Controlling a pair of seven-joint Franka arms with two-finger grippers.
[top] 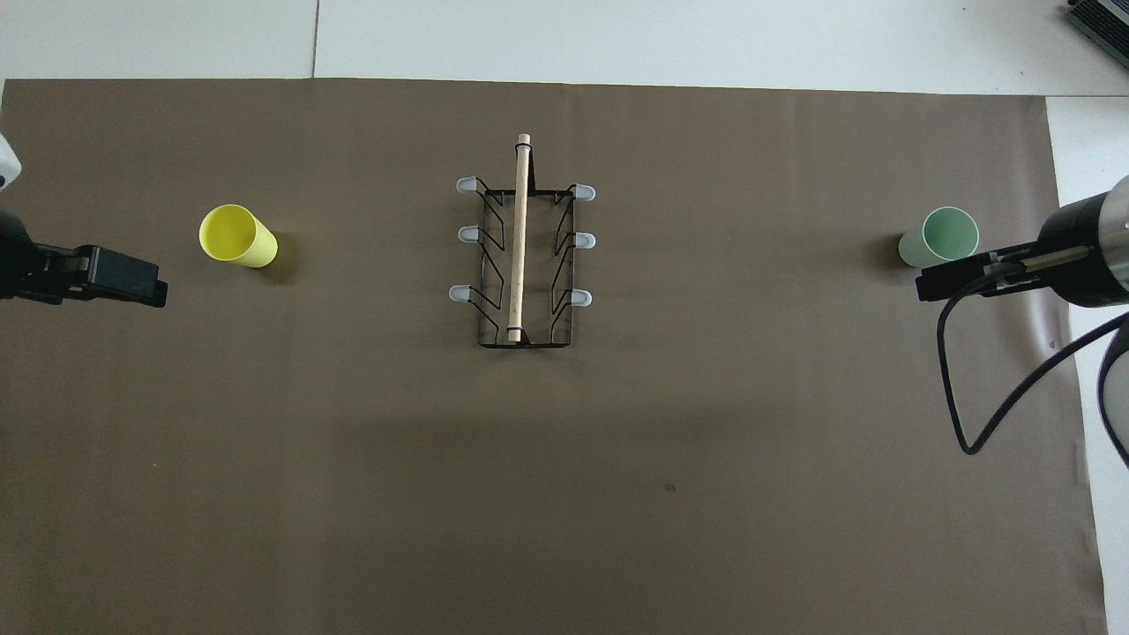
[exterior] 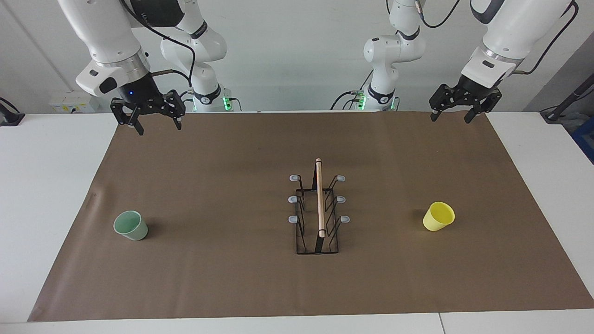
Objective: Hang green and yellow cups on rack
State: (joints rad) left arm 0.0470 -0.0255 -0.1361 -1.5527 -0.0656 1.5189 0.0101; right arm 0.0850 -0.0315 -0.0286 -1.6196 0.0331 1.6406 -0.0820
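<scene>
Facing view: both end effectors raised.

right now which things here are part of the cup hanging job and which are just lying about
Part of the job:
- green cup
- yellow cup
- rack
- left gripper, open, waiting
- right gripper, open, waiting

Just lying about:
- brown mat

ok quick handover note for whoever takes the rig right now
Left pincer: open, empty, raised over the brown mat's left end.
Right pincer: open, empty, raised likewise at its own end.
Yellow cup: on the mat, left arm's end.
Green cup: on the mat, right arm's end.
Rack: mid-mat, all prongs bare.
Done: nothing. Left: hang both cups.
</scene>
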